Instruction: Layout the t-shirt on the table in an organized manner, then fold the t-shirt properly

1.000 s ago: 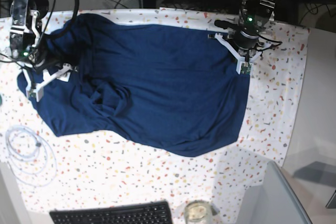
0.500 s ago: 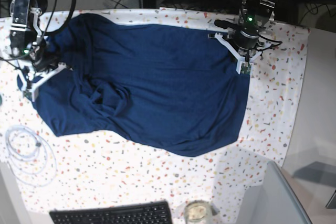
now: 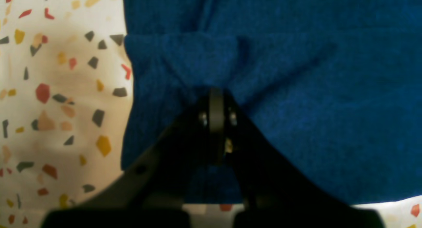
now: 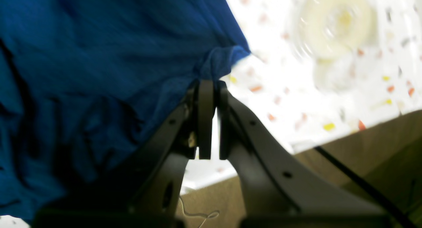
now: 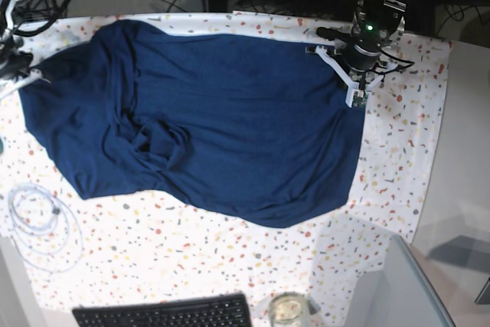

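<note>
The dark navy t-shirt (image 5: 230,128) lies spread over the speckled table (image 5: 191,258), still bunched into folds near its left middle. My left gripper (image 5: 357,97) is at the shirt's right edge. In the left wrist view this gripper (image 3: 216,96) is shut on a pinched fold of the t-shirt (image 3: 296,89). My right gripper (image 5: 29,79) is at the far left of the table. In the right wrist view it (image 4: 209,86) is shut on a corner of the t-shirt (image 4: 99,56), which is lifted off the table and pulled taut.
A coiled white cable (image 5: 34,216) lies at the table's left front. A black keyboard (image 5: 164,313) and a glass jar (image 5: 289,310) sit at the front edge. A grey surface (image 5: 398,289) borders the front right. A blurred pale roll (image 4: 333,23) shows beyond the right gripper.
My right gripper has shut on the shirt's left edge and drawn it left and toward the back, stretching that side out. The left gripper has stayed put, still shut on the right edge.
</note>
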You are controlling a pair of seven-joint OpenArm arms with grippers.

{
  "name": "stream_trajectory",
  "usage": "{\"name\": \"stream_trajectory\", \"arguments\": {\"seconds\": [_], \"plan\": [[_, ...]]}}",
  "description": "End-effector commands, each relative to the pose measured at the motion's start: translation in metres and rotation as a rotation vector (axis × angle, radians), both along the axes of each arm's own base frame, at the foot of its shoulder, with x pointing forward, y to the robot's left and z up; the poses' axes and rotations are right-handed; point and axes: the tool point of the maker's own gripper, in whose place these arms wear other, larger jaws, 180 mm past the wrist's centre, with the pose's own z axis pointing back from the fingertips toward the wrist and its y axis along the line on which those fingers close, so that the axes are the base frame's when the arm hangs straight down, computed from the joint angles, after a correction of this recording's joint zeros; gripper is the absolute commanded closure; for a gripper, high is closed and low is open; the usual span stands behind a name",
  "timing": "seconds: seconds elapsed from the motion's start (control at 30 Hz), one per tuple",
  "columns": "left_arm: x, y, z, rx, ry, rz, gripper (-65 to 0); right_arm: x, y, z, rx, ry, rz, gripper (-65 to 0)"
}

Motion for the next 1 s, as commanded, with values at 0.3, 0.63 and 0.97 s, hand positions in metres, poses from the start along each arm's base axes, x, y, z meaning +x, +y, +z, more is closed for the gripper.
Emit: {"name": "stream_trajectory", "arguments": {"seconds": [0.3,0.63,0.97], "plan": [[0.002,0.002,0.007,0.005,-0.026,-0.002,0.0,-0.025,-0.016,-0.017,0.016,0.054,-0.015,-1.1],[0.006,-0.014,0.048,-0.032,-0.126,-0.043,0.0,-0.031,-0.015,-0.032,0.033,0.062,-0.022,-1.1],[0.019,0.056,0.075,-0.073,-0.145,0.378,0.0,-0.03,-0.013,-0.032,0.034,0.062,-0.014,-1.1]]}}
